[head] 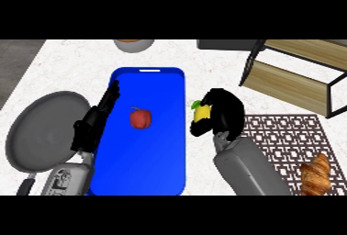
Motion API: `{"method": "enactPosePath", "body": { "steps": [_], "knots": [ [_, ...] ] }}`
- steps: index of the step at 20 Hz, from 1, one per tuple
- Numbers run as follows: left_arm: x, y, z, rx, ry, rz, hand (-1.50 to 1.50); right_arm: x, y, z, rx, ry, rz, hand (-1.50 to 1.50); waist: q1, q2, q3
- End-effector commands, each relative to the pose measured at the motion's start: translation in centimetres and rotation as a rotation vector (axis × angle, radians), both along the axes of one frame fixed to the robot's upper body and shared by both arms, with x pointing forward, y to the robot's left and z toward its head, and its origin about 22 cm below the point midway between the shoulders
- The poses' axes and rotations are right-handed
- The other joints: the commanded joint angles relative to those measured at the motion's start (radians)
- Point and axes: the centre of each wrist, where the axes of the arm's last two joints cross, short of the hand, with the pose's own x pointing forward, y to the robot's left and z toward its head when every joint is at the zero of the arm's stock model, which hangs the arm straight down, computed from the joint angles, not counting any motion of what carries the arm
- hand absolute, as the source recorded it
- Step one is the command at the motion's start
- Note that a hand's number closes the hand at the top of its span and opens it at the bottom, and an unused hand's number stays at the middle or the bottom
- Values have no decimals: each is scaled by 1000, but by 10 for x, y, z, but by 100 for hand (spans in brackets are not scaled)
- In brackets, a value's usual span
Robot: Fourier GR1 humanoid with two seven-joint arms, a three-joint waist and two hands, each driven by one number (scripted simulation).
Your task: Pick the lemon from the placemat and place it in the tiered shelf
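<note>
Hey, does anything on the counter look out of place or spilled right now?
Nothing spilled or damaged. The lemon is off the placemat, held in the right robot hand over the counter beside the blue tray.

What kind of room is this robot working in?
Most likely a kitchen: a pale speckled counter holds a grey pan, a red pepper on a blue tray, a croissant and a wooden tiered shelf.
</note>
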Motion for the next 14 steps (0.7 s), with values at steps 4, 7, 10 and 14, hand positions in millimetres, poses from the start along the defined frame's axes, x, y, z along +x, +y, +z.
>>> {"method": "enactPosePath", "body": {
  "steps": [4,7,10,14],
  "knots": [
    [-7,-2,-7,17,-3,30,0,-14,51,54,146,-280,-55,150,-25,-6,-1],
    [-3,1,-7,-4,9,36,0,-18,60,81,169,-363,-100,150,-31,-9,-2],
    [-1,15,-2,7,11,49,0,-20,60,101,130,-399,-167,150,-42,-13,-2],
    [-3,4,-6,-3,0,74,0,-10,59,145,10,-458,-252,150,-55,-17,-3]
  ]
}}
